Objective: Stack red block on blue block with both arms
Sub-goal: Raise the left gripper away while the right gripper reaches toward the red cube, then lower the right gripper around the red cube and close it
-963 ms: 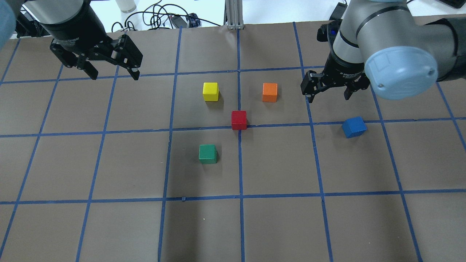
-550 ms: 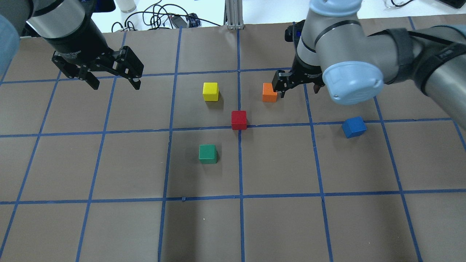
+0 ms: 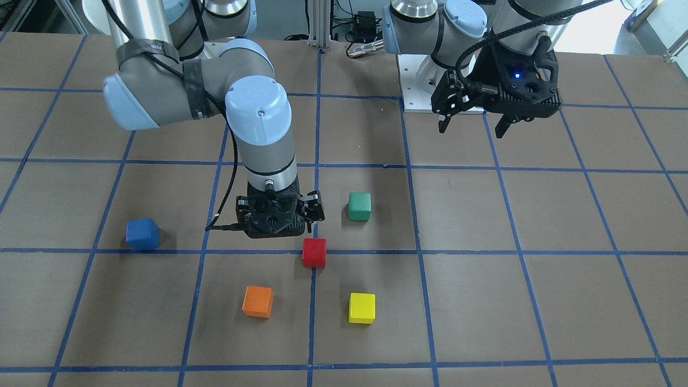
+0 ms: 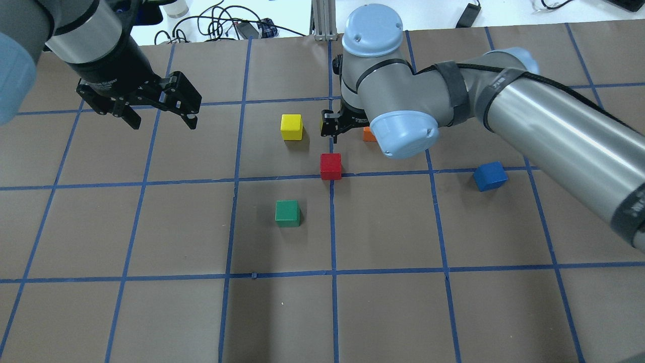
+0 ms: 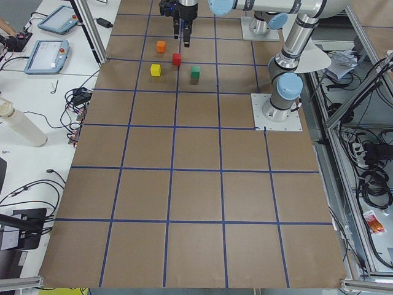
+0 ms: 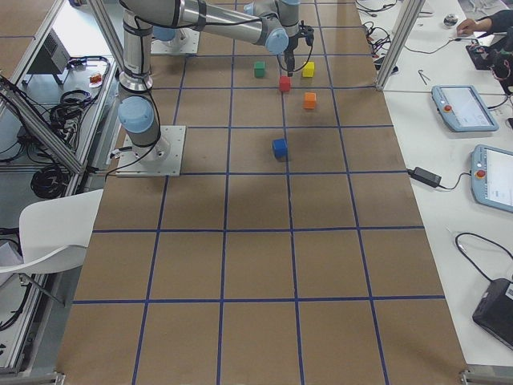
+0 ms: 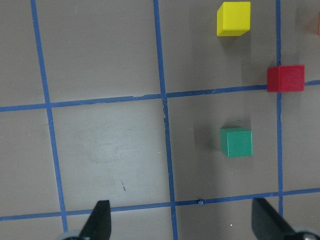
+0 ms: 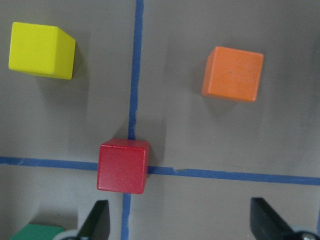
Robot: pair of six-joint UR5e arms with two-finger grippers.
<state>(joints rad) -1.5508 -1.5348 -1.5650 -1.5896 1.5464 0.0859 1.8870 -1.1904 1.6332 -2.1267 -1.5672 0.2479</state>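
Note:
The red block (image 4: 331, 166) sits on a blue tape crossing near the table's middle; it also shows in the front view (image 3: 314, 252) and the right wrist view (image 8: 123, 166). The blue block (image 4: 490, 176) lies alone further right, turned a little, and also shows in the front view (image 3: 143, 234). My right gripper (image 3: 279, 219) is open and empty, hovering just beyond the red block, toward the orange cube. In its wrist view (image 8: 181, 222) the red block lies left of the gap between the fingers. My left gripper (image 4: 162, 121) is open and empty at the far left, raised.
A yellow cube (image 4: 292, 126) and an orange cube (image 3: 258, 301) stand just past the red block; in the overhead view my right wrist hides most of the orange one. A green cube (image 4: 287, 213) stands nearer the robot, left of the red block. Blue tape lines grid the brown table.
My right arm has swung left from beside the blue block, past the orange cube, to just beyond the red block. The left gripper has barely shifted. No block moved.

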